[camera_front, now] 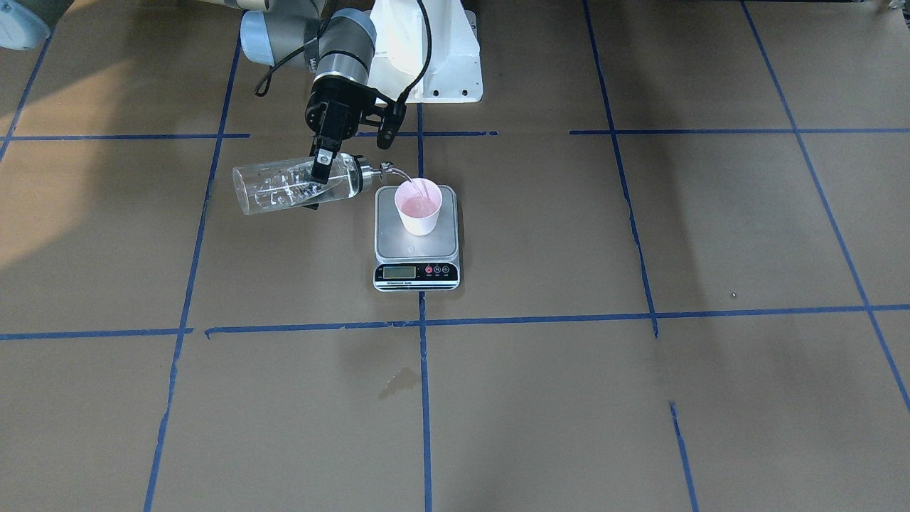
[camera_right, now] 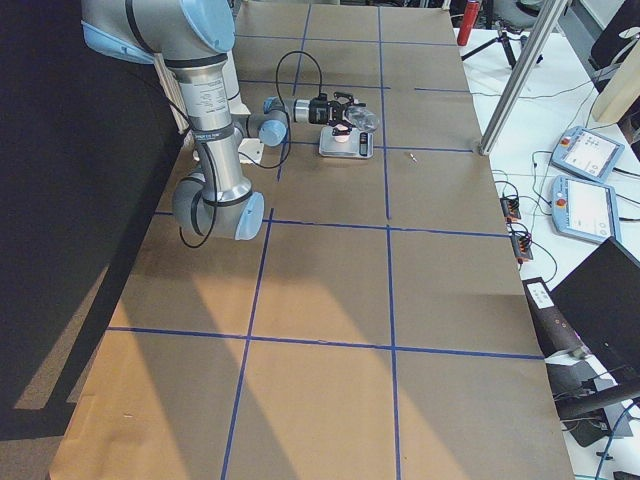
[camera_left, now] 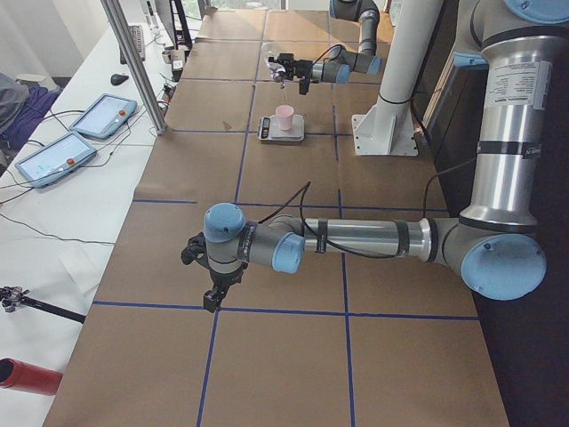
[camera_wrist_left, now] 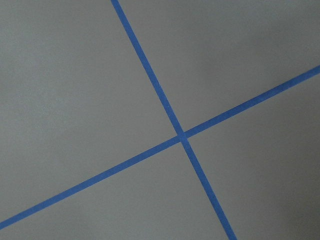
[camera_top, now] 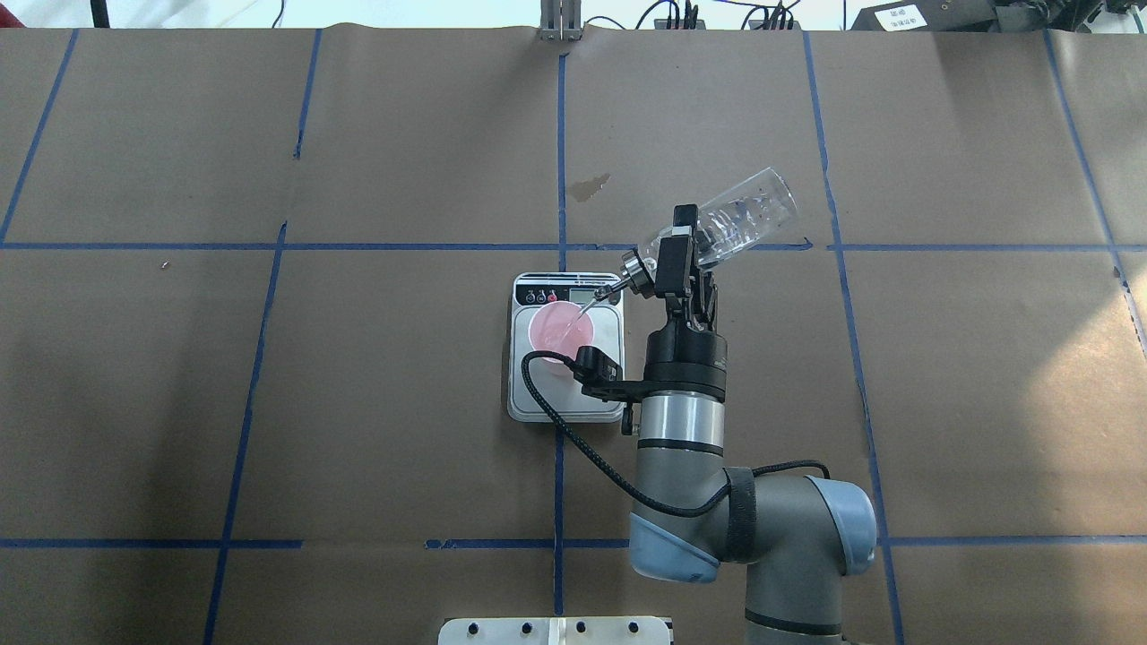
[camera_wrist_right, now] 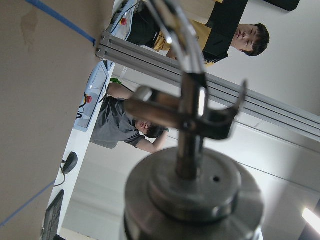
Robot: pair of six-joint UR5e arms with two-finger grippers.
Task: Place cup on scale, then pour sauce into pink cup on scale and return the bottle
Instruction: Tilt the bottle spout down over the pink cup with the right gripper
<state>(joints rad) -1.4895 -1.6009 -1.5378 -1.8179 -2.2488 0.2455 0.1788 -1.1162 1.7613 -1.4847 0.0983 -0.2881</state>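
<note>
The pale pink cup [camera_front: 418, 208] stands upright on the steel platform of the scale [camera_front: 417, 245]. My right gripper [camera_front: 320, 167] is shut on the clear glass bottle [camera_front: 291, 186] and holds it tipped nearly level, with the silver spout over the cup's rim. A thin clear stream of sauce [camera_front: 421, 190] runs into the cup. From overhead, the bottle [camera_top: 744, 215] slants up to the right of the cup [camera_top: 560, 331]. The right wrist view shows the spout cap [camera_wrist_right: 192, 190] close up. My left gripper [camera_left: 212, 292] hangs over bare paper far from the scale; I cannot tell if it is open.
Brown paper with blue tape lines [camera_front: 423, 323] covers the table. A small dark stain [camera_front: 399, 382] lies in front of the scale. The white arm base [camera_front: 434, 50] stands behind the scale. Tablets [camera_left: 102, 114] lie on the side bench.
</note>
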